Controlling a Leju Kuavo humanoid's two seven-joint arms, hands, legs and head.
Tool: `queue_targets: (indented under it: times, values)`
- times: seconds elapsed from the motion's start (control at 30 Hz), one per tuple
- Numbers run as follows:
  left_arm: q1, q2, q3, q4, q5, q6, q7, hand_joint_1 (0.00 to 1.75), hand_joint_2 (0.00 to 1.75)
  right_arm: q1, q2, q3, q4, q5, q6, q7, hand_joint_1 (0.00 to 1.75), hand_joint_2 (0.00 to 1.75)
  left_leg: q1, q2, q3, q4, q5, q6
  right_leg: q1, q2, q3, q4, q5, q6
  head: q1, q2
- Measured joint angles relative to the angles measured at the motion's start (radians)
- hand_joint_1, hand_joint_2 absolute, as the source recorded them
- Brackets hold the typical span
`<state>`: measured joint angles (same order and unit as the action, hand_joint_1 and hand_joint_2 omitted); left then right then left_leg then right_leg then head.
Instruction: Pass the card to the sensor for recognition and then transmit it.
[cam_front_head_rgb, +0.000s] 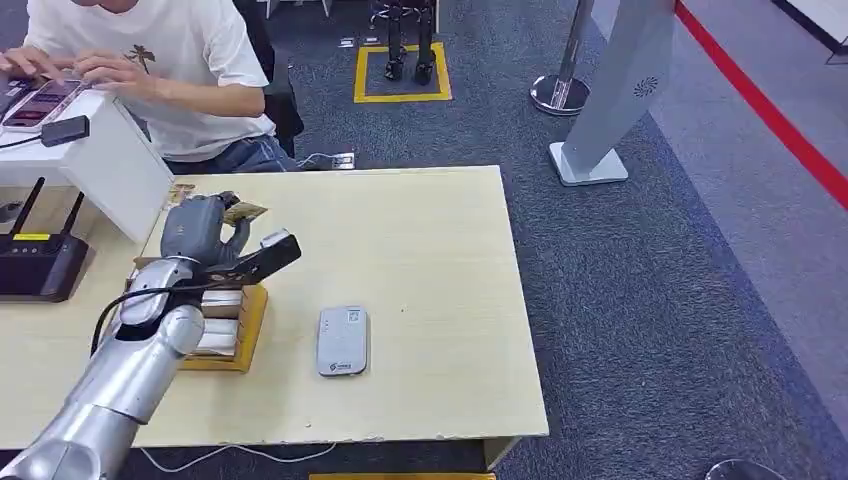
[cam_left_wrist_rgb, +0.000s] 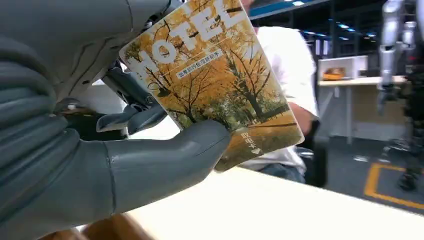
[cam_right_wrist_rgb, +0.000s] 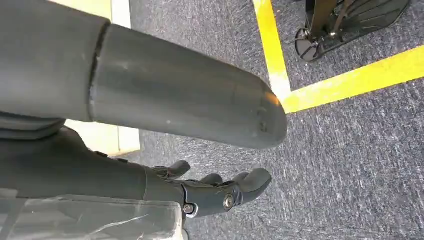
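Note:
My left hand (cam_front_head_rgb: 200, 232) hovers over the left part of the light wooden table (cam_front_head_rgb: 420, 250) and pinches a card (cam_front_head_rgb: 243, 212) between thumb and fingers. In the left wrist view the card (cam_left_wrist_rgb: 215, 80) reads "HOTEL" over a yellow autumn-tree picture, with the thumb of my left hand (cam_left_wrist_rgb: 75, 150) pressed on its lower edge. The sensor (cam_front_head_rgb: 342, 340), a flat grey-white reader, lies on the table to the right of the hand and nearer the front edge. My right hand (cam_right_wrist_rgb: 150, 100) hangs above the carpet, fingers loosely apart and holding nothing.
A wooden card holder (cam_front_head_rgb: 245, 330) with stacked cards sits under my left forearm. A black router (cam_front_head_rgb: 40, 265) and a white box (cam_front_head_rgb: 110, 160) stand at the far left. A person (cam_front_head_rgb: 180, 60) sits behind the table. A white stand (cam_front_head_rgb: 610, 100) is on the carpet.

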<state>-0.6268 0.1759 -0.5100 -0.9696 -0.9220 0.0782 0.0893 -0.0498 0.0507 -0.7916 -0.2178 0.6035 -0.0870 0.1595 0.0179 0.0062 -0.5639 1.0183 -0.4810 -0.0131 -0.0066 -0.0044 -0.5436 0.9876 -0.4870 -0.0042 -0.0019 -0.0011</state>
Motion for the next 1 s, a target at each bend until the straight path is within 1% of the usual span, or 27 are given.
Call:
queue_targets:
  times: [0.3,0.5,0.67,0.77,1.0]
  values:
    - [0.127,-0.056,-0.091,-0.106,0.016,0.002,-0.030,1.75,1.75,0.000,0.003,-0.015,0.000,0.016,0.000,-0.010,0.00,0.00,0.000,0.000,0.000,0.000,0.000,0.000,0.000,0.000,0.000,0.000,0.000,0.000,0.000,0.000]
    - [0.203,-0.088,-0.145,-0.136,0.021,0.010,-0.040,1.75,1.75,0.000,0.004,-0.022,0.000,0.026,0.000,-0.010,0.00,0.00,0.000,0.000,0.000,0.000,0.000,0.000,0.000,0.000,0.000,0.000,0.000,0.000,0.000,0.000]
    - [0.250,-0.097,-0.175,-0.142,0.013,0.018,-0.040,1.75,1.75,0.001,0.004,-0.026,0.000,0.034,0.000,-0.008,0.00,0.00,0.000,0.000,0.000,0.000,0.000,0.000,0.000,0.000,0.000,0.000,0.000,0.000,0.000,0.000]
    - [0.274,-0.098,-0.179,-0.143,0.013,0.018,-0.039,1.75,1.75,0.001,0.004,-0.031,0.000,0.035,-0.001,-0.007,0.00,0.00,0.000,0.000,0.000,0.000,0.000,0.000,0.000,0.000,0.000,0.000,0.000,0.000,0.000,0.000]
    - [0.314,-0.098,-0.184,-0.144,0.003,0.012,-0.003,1.75,1.75,0.003,0.004,-0.043,0.000,0.038,-0.003,0.000,0.00,0.00,0.000,0.000,0.000,0.000,0.000,0.000,0.000,0.000,0.000,0.000,0.000,0.000,0.000,0.000]
